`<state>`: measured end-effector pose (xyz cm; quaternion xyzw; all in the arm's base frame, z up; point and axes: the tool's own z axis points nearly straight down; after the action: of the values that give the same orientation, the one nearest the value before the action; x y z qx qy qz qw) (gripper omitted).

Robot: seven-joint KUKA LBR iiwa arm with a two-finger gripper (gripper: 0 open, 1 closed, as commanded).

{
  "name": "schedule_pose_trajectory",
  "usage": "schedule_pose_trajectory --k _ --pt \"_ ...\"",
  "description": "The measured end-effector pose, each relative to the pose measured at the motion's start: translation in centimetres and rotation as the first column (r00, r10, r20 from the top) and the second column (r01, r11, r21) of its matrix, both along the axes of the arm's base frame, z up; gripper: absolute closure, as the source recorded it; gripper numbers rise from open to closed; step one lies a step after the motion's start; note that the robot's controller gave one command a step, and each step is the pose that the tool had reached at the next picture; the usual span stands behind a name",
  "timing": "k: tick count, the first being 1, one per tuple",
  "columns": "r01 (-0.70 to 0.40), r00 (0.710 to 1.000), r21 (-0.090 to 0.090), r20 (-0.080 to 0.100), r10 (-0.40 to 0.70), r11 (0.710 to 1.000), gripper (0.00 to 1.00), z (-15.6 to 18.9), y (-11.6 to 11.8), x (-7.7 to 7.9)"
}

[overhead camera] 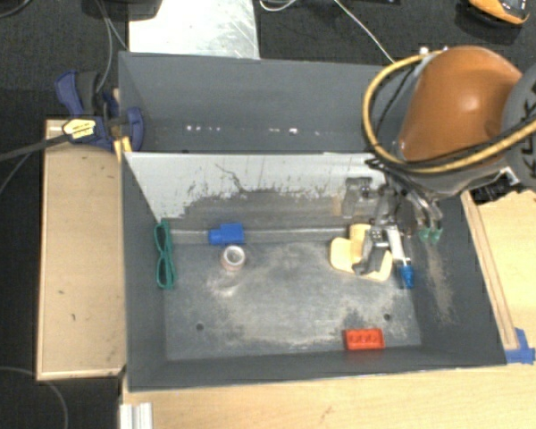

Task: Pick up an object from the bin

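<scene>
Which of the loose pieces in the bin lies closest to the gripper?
The pale yellow piece, right at the gripper. The red brick lies off by the near wall; the blue block, silver ring and green piece lie far left.

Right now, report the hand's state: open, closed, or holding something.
Hand: down at the pale yellow object on the right of the bin; whether it is open, closed or holding that object cannot be told.
</scene>
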<state>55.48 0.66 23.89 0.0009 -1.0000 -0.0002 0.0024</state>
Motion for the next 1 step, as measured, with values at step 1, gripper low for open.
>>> schedule_pose_trajectory --k 1 --pt "0.000 1.000 0.000 0.009 0.000 1.000 0.00 0.47 0.00 0.15"
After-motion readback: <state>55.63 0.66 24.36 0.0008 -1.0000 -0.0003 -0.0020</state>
